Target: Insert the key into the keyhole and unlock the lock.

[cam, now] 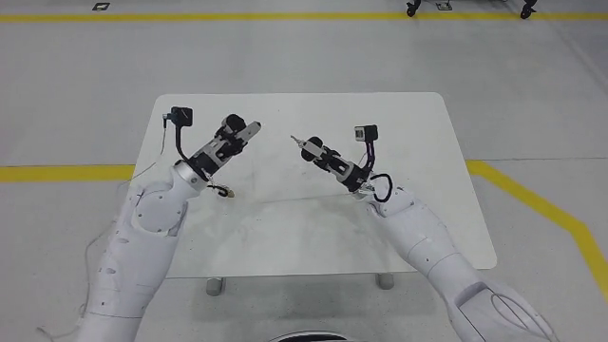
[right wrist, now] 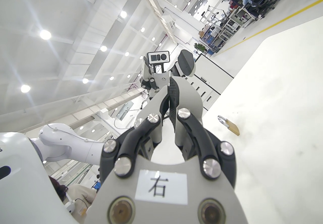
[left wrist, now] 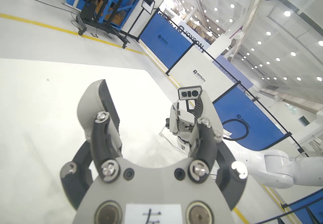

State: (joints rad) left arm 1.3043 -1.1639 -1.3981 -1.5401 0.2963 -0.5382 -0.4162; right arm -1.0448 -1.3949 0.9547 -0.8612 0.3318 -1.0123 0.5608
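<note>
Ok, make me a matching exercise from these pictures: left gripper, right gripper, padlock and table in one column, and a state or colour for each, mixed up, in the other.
Things:
1. left gripper
2. right gripper
3. padlock
4. table

States:
a. white top
b. fingers shut on the key
c. fingers spread open
d. brass body, lying flat on the table

Pairs: 1-c, 2-b, 3-d, 4-a.
</note>
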